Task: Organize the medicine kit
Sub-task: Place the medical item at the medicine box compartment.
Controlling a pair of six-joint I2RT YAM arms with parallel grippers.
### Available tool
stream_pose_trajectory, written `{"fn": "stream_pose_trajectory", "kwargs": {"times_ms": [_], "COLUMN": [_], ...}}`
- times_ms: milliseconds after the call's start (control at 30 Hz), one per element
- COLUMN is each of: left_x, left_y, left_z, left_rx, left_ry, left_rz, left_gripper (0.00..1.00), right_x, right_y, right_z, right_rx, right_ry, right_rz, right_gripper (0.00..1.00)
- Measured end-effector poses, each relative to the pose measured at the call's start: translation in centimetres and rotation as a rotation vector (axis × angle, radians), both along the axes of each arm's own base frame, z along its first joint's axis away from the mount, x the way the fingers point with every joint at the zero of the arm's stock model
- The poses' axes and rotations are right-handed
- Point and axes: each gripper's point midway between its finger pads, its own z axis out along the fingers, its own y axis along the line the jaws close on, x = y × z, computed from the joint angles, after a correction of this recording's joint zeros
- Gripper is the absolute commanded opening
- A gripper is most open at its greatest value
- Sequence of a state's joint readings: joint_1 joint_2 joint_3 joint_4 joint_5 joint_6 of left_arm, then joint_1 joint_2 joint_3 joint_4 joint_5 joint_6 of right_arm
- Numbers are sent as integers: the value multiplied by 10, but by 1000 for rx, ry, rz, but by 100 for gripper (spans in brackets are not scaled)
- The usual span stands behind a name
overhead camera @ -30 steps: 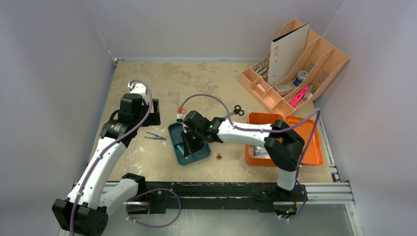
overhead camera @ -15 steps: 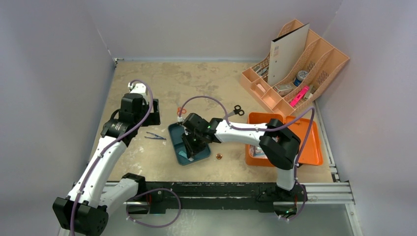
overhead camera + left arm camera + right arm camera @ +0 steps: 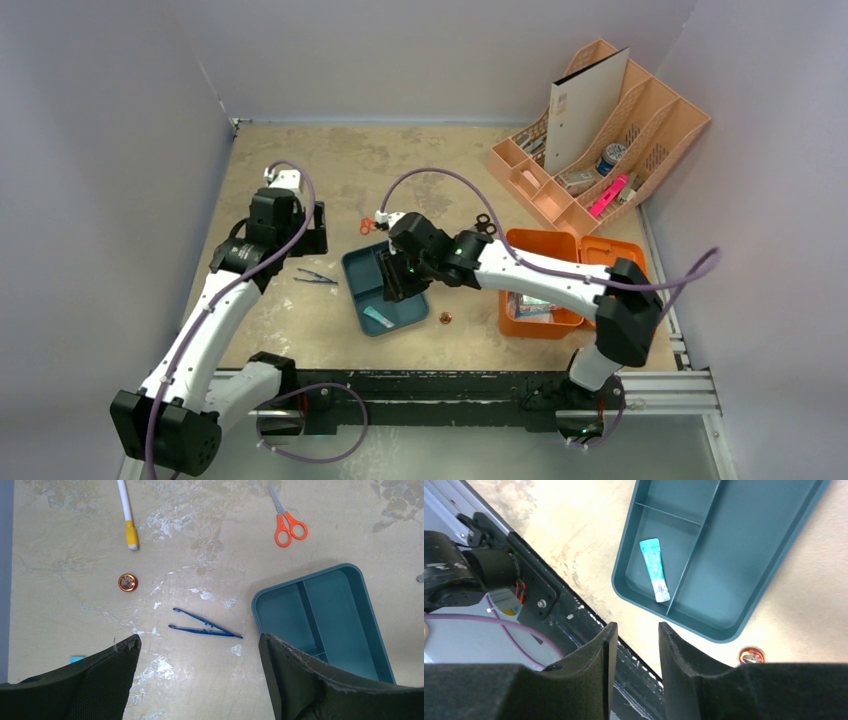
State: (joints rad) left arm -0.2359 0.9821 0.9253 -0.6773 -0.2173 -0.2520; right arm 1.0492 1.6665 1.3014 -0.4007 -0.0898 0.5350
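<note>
- The medicine kit [image 3: 545, 243], an orange case, lies at the near right of the table [image 3: 420, 170]. It appears to lie open, with packets showing in its near-left part. My right arm crosses above it.
- My right claw [image 3: 392, 283] is well left of the kit, over the far-right part of a dark teal tray [image 3: 362, 290]. From the wrist view, the right claw [image 3: 636, 627] has a narrow gap between its jaws and nothing in that gap.
- The tray [image 3: 744, 565] is divided into compartments. A small teal and white tube [image 3: 655, 570] lies flat in one of the smaller ones, against the divider. From above, the tube [image 3: 378, 318] sits at the tray's near end.
- A small copper-coloured round item [image 3: 445, 319] rests on the table just off the tray's near-right corner, between the tray and the kit.
- My left claw [image 3: 308, 232] hangs over the table left of the tray. Its jaws [image 3: 197, 645] stand wide apart and hold nothing.
- Below the left claw, blue tweezers [image 3: 205, 628] lie on the table just beside the tray's left edge.
- Orange-handled scissors [image 3: 287, 525] lie beyond the tray, and black-handled scissors [image 3: 485, 224] lie near the kit's far-left corner.
- A white pen with a yellow end [image 3: 127, 515] and a second copper-coloured round item [image 3: 127, 582] show in the left wrist view.
- A pale peach desk organizer [image 3: 640, 130] stands at the far right, beyond the kit.
</note>
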Motion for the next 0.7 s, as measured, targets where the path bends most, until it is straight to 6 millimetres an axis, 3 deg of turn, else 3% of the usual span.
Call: {"fn": "stream_pose_trajectory", "kwargs": {"times_ms": [233,467,567,700], "left_x": [2,-4,-9,-19], "left_y": [6,18,25,52], "left_z": [-10,-42,-48,-58], "left_rx": [20,34,3,-52], "left_ry": [36,170,193,228], "left_rz": [50,165,226,383], "left_gripper": [90,90,88,87], "right_x": [-3,-3,-8,-14], "right_y": [-23,-52,-70,-95], "right_z": [49,96,112,134], "right_rx": [93,172,193,221], "right_ry": [-85,-186,-218,-278], "right_rz": [-55,-124,-140,-154], "right_gripper": [63,83,98,99]}}
